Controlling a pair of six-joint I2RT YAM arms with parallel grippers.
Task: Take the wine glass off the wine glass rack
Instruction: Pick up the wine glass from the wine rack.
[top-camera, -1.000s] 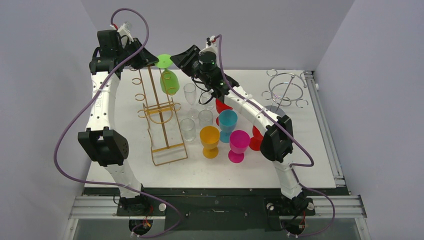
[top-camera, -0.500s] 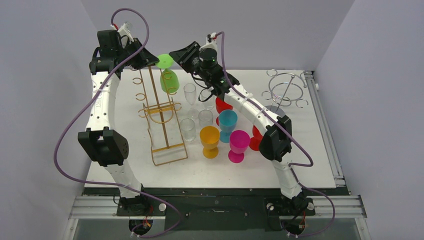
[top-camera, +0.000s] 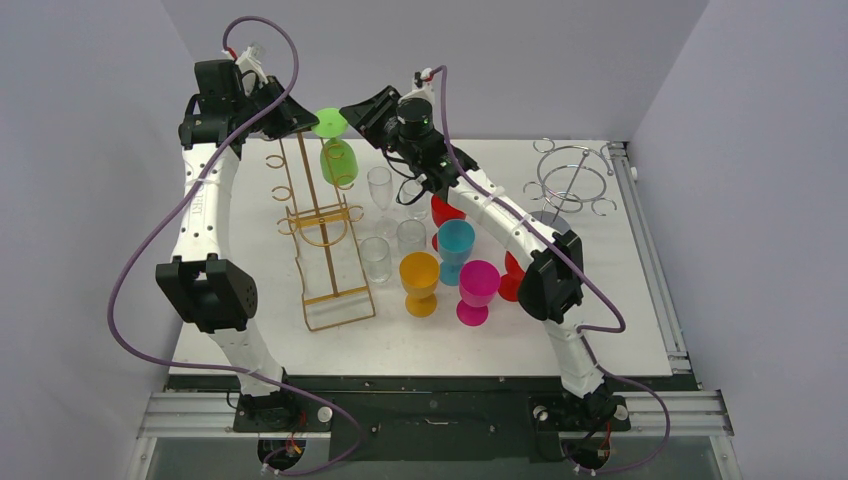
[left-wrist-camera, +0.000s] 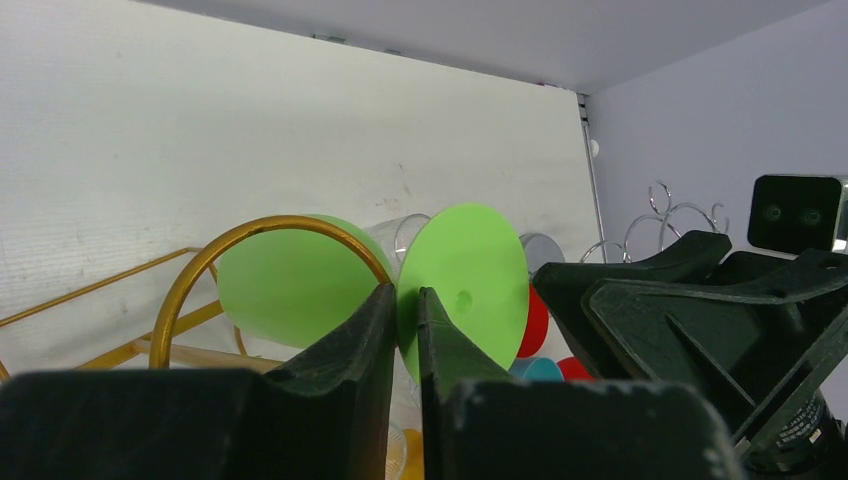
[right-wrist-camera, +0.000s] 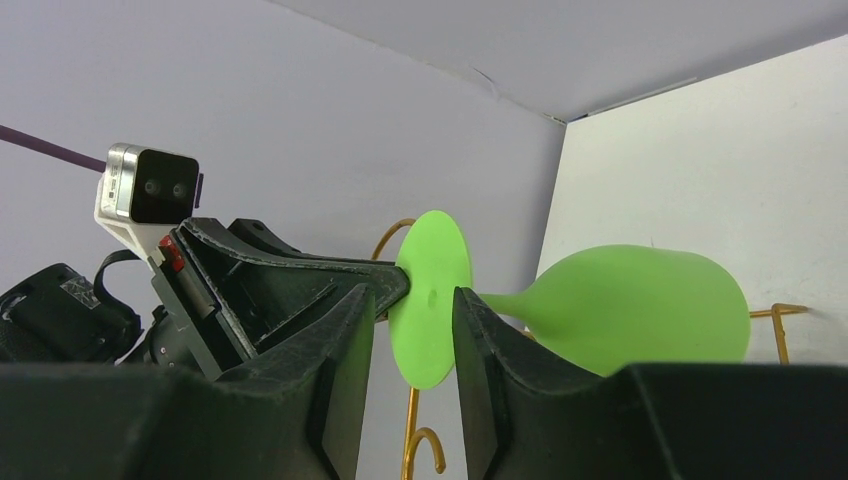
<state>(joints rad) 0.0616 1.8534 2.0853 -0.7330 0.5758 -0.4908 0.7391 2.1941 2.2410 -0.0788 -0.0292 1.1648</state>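
A green wine glass (top-camera: 339, 163) is held upside down beside the top of the gold wire rack (top-camera: 325, 240), its bowl outside the gold rings (left-wrist-camera: 200, 275). My left gripper (top-camera: 300, 118) is shut on the edge of the glass's round foot (left-wrist-camera: 480, 270), pinching it from the left. My right gripper (top-camera: 354, 110) comes from the right and stands open, one finger on each face of the same foot (right-wrist-camera: 432, 300). A gap shows between its left finger and the disc. The bowl (right-wrist-camera: 640, 305) lies beyond its right finger.
On the white table right of the rack stand clear glasses (top-camera: 377, 258), an orange goblet (top-camera: 419, 280), a teal one (top-camera: 455, 245), a pink one (top-camera: 478, 290) and red ones (top-camera: 445, 212). A silver wire rack (top-camera: 570, 180) stands at the back right.
My right gripper has narrowed a little. The left gripper has tightened on the foot. The glass stays held in my left gripper.
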